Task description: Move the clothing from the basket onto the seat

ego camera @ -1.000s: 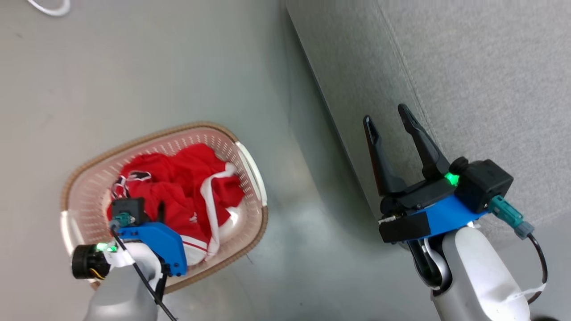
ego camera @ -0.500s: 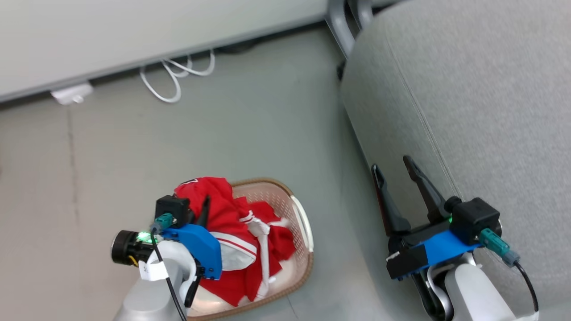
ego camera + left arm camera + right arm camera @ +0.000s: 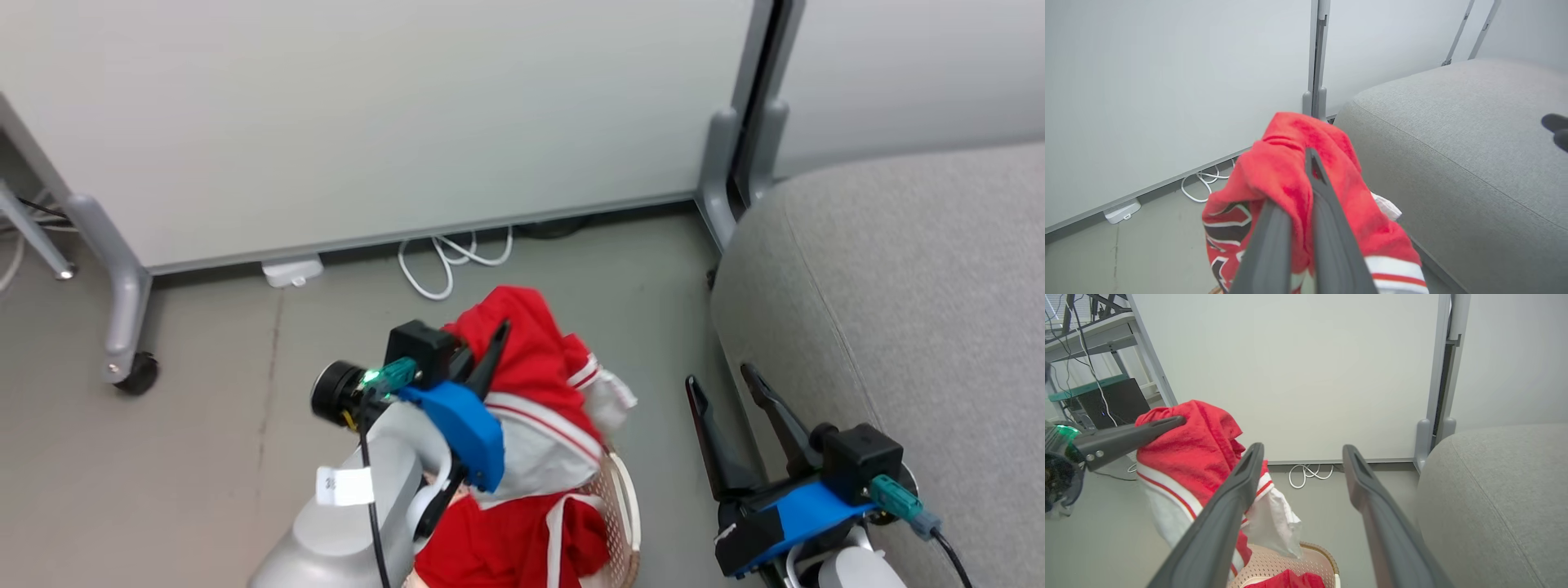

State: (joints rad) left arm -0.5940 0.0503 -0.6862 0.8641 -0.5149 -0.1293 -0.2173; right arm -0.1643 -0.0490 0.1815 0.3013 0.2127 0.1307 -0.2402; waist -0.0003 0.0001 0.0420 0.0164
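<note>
My left gripper (image 3: 492, 347) is shut on a bright red garment (image 3: 539, 359) with white stripes, held up above the basket (image 3: 624, 506). In the left wrist view the cloth (image 3: 1274, 171) drapes over my shut left gripper (image 3: 1294, 179), its black-and-white lettering hanging below. More red clothing (image 3: 1290, 580) lies in the cream basket (image 3: 1306, 561). My right gripper (image 3: 720, 377) stands open and empty between the basket and the grey seat (image 3: 898, 286), its fingers (image 3: 1241, 482) well apart. The seat (image 3: 1453, 143) lies to the right of the lifted garment.
A pale partition wall (image 3: 367, 122) stands behind the basket on grey posts (image 3: 722, 163). A white cable (image 3: 445, 261) and a small white block (image 3: 292, 271) lie at its foot. A castor leg (image 3: 135, 371) is at the left. A desk with a dark box (image 3: 1122, 400) stands far left.
The head camera has tilted up, so the whole picture shifted. My left gripper has lifted the red garment out of the basket and higher. The right gripper stays open beside the seat.
</note>
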